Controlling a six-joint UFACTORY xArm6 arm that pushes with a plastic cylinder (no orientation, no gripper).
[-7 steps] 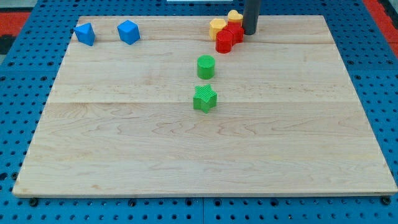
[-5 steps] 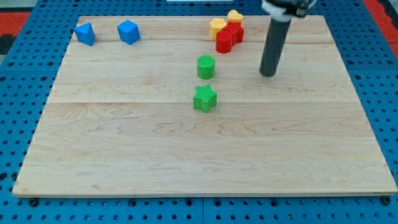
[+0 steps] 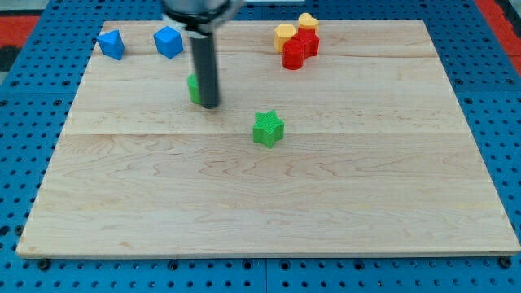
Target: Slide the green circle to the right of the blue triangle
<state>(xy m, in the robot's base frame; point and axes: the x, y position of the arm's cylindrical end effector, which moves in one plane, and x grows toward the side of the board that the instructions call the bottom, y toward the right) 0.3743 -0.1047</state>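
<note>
Camera view shows the pale wooden board on a blue pegboard table, and my tip is pressed against the view's right side of the green circle; the rod has no jaws, so it grips nothing. The rod hides most of that circle. Up left sit the blue triangle and a blue block; bare wood lies between them and the circle. A green star sits mid-board. Red and yellow blocks cluster at the top edge, shapes unclear.
</note>
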